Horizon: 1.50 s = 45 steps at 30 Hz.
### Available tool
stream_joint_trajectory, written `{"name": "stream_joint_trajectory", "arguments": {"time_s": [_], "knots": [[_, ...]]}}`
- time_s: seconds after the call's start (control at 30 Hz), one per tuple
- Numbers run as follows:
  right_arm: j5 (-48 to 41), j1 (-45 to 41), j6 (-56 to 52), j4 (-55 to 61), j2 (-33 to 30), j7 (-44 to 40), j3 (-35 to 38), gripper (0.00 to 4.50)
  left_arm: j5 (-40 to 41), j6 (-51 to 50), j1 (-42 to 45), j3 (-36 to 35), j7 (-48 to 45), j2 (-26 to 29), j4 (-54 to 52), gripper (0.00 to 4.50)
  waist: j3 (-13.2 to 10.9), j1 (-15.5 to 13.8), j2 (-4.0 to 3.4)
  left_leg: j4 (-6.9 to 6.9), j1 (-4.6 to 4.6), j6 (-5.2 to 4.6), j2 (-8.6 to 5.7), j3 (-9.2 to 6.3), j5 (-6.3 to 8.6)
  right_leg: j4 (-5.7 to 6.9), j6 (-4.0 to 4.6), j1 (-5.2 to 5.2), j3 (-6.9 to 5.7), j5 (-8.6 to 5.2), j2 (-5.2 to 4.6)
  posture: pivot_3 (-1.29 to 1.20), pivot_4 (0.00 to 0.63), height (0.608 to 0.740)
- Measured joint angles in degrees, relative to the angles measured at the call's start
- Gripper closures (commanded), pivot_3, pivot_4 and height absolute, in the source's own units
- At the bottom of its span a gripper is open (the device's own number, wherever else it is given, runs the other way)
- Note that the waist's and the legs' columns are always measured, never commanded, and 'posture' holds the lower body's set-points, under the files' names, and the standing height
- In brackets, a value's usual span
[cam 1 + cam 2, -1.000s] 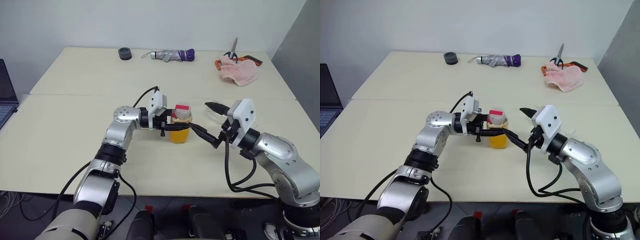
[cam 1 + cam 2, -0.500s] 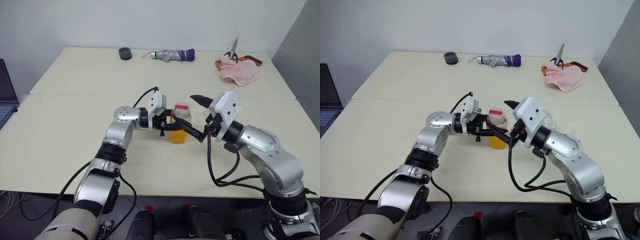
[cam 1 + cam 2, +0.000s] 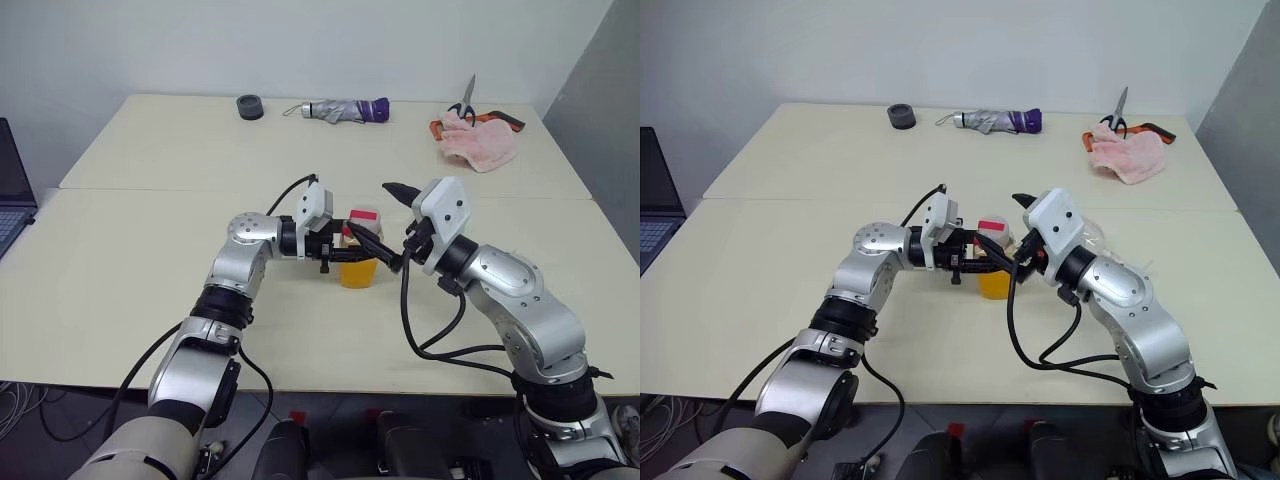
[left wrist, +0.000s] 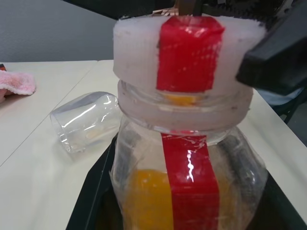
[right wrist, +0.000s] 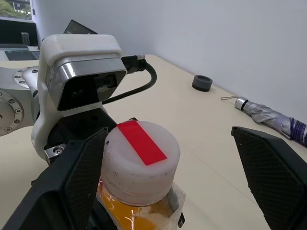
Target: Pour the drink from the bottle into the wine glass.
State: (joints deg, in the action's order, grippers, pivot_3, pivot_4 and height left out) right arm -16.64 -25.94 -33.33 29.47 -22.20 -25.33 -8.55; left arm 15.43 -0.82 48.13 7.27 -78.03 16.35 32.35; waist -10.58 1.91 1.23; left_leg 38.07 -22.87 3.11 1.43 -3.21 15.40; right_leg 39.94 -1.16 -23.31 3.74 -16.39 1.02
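The left gripper [image 3: 345,250] is clamped on the bottle [image 3: 361,252] at the centre of the head view, holding it upright above the table [image 3: 120,270]. The right gripper [image 5: 168,167] stands spread wide, its two fingers either side of the white cap [image 5: 140,160], one finger [image 5: 85,175] close against it, the other well apart. The wine glass [image 4: 86,120] lies on its side on the table beyond the bottle, partly hidden behind the right arm. Far back lie a folded umbrella [image 3: 345,109], a dark ring [image 3: 249,106], scissors [image 3: 466,100] and a pink cloth [image 3: 478,140]. The bottle is clear, its lower half filled with orange drink [image 4: 148,201], a red strip [image 4: 188,57] crossing cap and body.
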Motion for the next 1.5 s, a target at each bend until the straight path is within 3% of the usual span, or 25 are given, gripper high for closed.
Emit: {"name": "stream_joint_trajectory", "arguments": {"time_s": [1.5], "knots": [[-3.8, 2.3, -2.4, 1.8, -0.5, -1.9, 2.9, 0.12, -0.1, 0.1, 0.0, 0.0, -0.1, 0.2, 0.0, 2.72, 0.0, 0.0, 0.0, 0.0, 0.0, 0.0, 0.0, 0.0, 0.0, 0.0, 0.0, 0.0, 0.0, 0.0, 0.0, 0.0, 0.15, 0.74]]}}
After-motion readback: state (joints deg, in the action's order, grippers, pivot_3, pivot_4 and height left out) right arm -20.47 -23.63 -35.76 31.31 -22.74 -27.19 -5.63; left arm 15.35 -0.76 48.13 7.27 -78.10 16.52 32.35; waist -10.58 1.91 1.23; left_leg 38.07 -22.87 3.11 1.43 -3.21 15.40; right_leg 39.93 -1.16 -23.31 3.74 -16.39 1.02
